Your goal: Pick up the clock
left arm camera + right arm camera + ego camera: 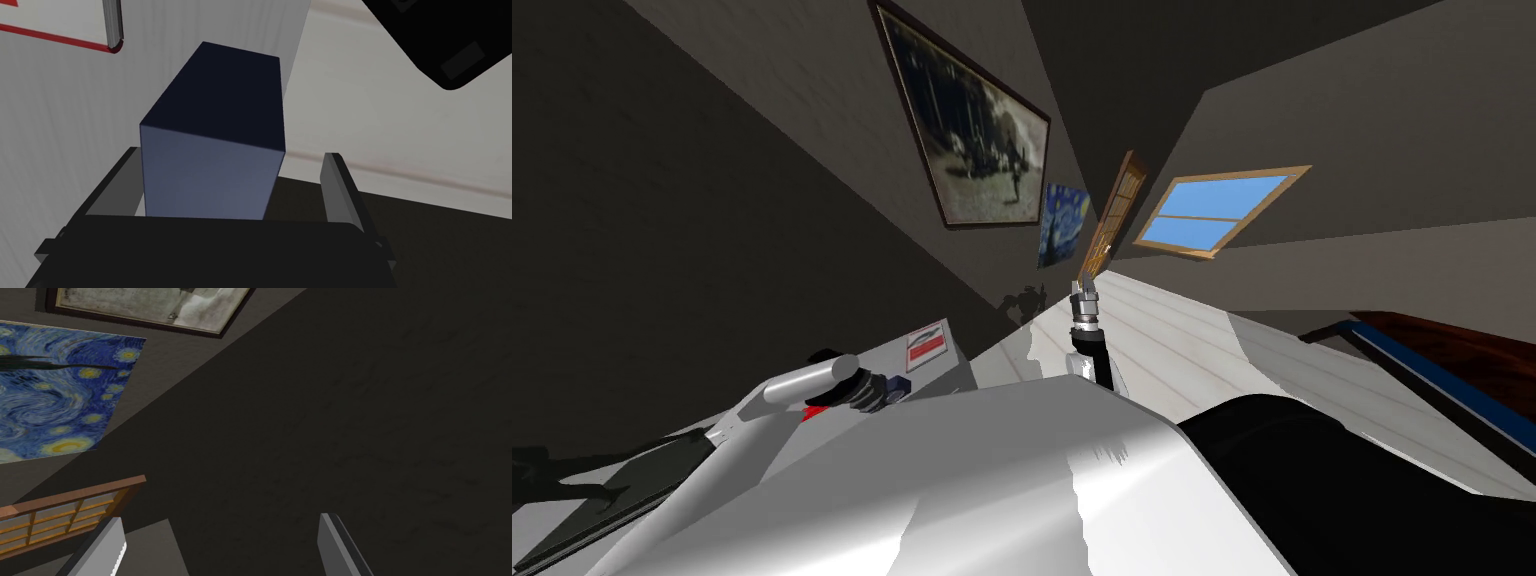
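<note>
While left fingers [336, 185] straddle it, the clock [215, 125] points lengthwise away.

From the head: rolled, down across the white table [50, 125] toward the walls. Left wrist: close over the clock [215, 135], sharing the red-edged book [112, 25] with the head. Right wrist: facing the wall, sharing the blue swirl painting [50, 398].

The clock [215, 125] stands on the table [55, 150] near its edge, between the spread fingers of the left gripper [232, 152], close against one finger and apart from the other. A book [112, 25] lies on the table beyond the clock. The right gripper [1084, 293] hangs raised ahead, well apart to the right.
</note>
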Robot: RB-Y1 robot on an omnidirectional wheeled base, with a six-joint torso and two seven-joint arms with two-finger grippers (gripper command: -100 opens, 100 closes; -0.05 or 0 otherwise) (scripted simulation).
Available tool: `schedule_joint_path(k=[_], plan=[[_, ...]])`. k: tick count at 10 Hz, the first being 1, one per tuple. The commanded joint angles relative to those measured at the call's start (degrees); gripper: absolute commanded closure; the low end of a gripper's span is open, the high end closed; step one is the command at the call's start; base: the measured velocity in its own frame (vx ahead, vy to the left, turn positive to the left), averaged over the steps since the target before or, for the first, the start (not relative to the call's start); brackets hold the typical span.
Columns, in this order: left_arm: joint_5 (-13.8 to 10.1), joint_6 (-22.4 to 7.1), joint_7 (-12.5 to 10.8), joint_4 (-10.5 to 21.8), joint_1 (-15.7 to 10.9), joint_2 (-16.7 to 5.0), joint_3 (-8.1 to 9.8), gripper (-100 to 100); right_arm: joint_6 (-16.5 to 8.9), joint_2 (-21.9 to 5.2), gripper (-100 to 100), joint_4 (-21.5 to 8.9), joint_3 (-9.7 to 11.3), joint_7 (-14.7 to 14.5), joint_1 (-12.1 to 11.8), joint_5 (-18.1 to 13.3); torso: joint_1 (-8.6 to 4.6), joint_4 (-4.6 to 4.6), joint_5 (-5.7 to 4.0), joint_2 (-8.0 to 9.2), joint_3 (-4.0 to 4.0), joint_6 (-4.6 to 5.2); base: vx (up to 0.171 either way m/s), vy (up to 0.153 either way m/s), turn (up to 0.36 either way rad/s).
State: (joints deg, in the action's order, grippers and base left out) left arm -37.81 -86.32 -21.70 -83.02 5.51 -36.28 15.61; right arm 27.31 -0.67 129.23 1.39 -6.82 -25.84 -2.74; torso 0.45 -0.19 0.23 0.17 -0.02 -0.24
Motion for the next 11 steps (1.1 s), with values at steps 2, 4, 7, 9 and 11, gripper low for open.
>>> schedule_joint_path(k=[2, 4, 7, 9, 11], plan=[[-3.8, 2.4, -2.0, 0.1, 4.6, -3.1, 0.8, -100, 0.0, 0.0, 0, 0.0, 0.0, 0.0, 0.0, 0.0, -0.02, 0.0, 0.0, 0.0, 0.0, 0.04, -0.027, -0.019, -0.308], [-7.2, 4.2, -3.8, -0.9, 8.0, -5.9, 1.76, -100, 0.0, 0.0, 0, 0.0, 0.0, 0.0, 0.0, 0.0, -0.03, 0.01, -0.01, 0.01, 0.01, 0.04, -0.03, -0.021, -0.312], [-10.5, 6.0, -5.7, -1.8, 13.0, -8.6, 2.72, -100, 0.0, 0.0, 0, 0.0, 0.0, 0.0, 0.0, 0.0, -0.01, -0.01, 0.0, -0.05, -0.03, 0.03, -0.015, -0.016, -0.215], [-9.8, 5.5, -6.0, -2.5, 12.3, -8.1, 2.56, 100, 0.0, 0.0, 0, 0.0, 0.0, 0.0, 0.0, 0.0, 0.05, -0.01, 0.02, -0.08, -0.04, -0.04, -0.005, -0.002, -0.023], [-9.8, 5.5, -5.9, -2.5, 12.2, -8.0, 2.49, 100, 0.0, 0.0, 0, 0.0, 0.0, 0.0, 0.0, 0.0, 0.13, -0.03, 0.03, -0.13, -0.08, -0.1, -0.001, -0.002, -0.007]])
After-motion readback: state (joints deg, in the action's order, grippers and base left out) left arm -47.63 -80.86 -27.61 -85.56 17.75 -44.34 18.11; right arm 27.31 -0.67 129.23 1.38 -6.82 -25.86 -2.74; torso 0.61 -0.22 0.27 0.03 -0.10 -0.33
